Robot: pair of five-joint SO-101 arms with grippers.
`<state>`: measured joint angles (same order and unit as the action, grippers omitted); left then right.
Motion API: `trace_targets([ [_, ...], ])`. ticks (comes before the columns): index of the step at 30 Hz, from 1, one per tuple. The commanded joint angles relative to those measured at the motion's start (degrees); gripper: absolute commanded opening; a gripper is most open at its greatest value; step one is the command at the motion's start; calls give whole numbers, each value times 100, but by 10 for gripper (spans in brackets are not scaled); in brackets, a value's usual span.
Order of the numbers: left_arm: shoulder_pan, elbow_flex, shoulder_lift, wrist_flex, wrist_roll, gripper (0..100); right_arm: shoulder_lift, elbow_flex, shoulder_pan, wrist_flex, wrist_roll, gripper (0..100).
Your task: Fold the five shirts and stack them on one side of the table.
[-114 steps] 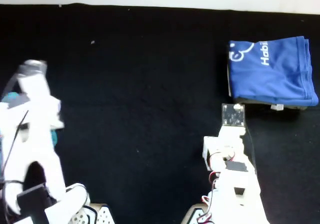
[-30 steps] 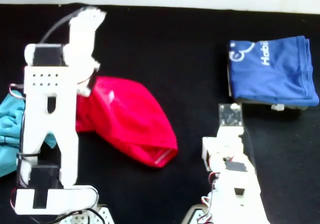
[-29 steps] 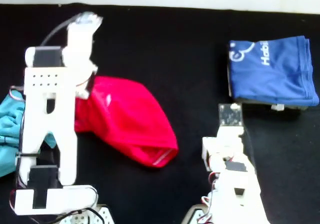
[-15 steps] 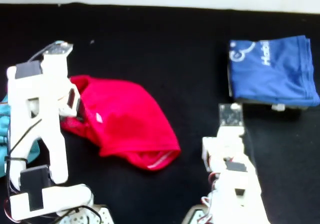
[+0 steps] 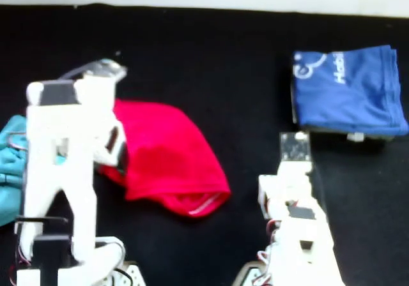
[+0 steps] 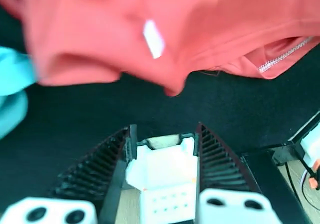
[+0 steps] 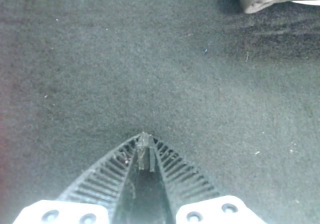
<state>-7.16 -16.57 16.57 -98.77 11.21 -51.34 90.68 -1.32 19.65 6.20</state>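
Now the left gripper (image 6: 165,130), jaws spread, faces the bunched red shirt (image 5: 172,158); a careless grab could drag the teal shirt (image 5: 9,171) along. The right gripper (image 7: 144,140) is clenched, empty.

The left arm (image 5: 61,171) and right arm (image 5: 295,225) are looking white and blocky, wearing black motors, red wires and ribbed black fingers (image 6: 100,164).

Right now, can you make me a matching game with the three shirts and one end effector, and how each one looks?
Things:
1 red shirt
2 blue shirt
3 teal shirt
4 right end effector

States:
A shut above the bare table
B folded neatly
C bunched at the left edge of the high view
D rumpled, nearer mid-table

Pairs: 1-D, 2-B, 3-C, 4-A
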Motion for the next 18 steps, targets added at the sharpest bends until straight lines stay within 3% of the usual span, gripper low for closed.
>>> trace_targets([
  [1, 453, -796, 171, 695, -782, 196, -127, 13, -66, -119, 62, 9],
  [5, 435, -1543, 180, 1820, -1451, 196, -127, 13, -66, -119, 62, 9],
  [11, 374, -2369, 180, 2998, -1530, 196, -127, 13, -66, -119, 62, 9],
  [18, 365, -2642, 198, 3297, -1073, 168, -127, 13, -66, -119, 62, 9],
])
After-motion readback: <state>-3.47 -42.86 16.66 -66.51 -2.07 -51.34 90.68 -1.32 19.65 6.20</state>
